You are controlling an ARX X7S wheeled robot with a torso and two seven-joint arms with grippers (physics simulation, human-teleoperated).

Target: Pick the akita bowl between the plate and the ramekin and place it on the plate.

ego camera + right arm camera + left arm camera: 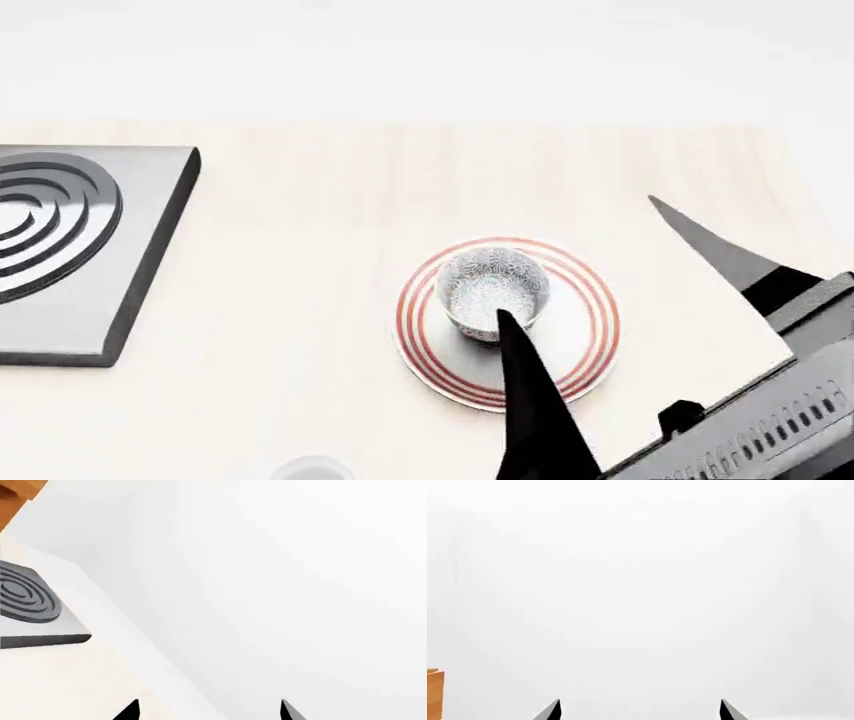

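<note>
Pale wood-grain table (307, 330), matte, white wall behind. Right gripper (627, 290) hangs wide open with nothing in it, two black tapered fingers spread far apart; the near finger (534, 400) overlaps the plate edge in head view, the far one sits well off to the outer side. Akita bowl (491, 290) already sits upright on the plate (587, 350), just ahead of the near fingertip, not gripped. Bowl is small, round, fine grey-white speckle. Plate is flat, glossy white with thin red concentric rings. Ramekin (314, 468) barely shows as a pale rim at the frame's lower edge, on the inner side of the gripper.

Step looks like post-release: placement seems done. Next move probably just calls for lifting clear without clipping the bowl.

Left gripper (640, 711) shows only two dark tips, apart, holding nothing, facing blank white. Grey square burner (74, 250) with raised rings, well off to the inner side.
</note>
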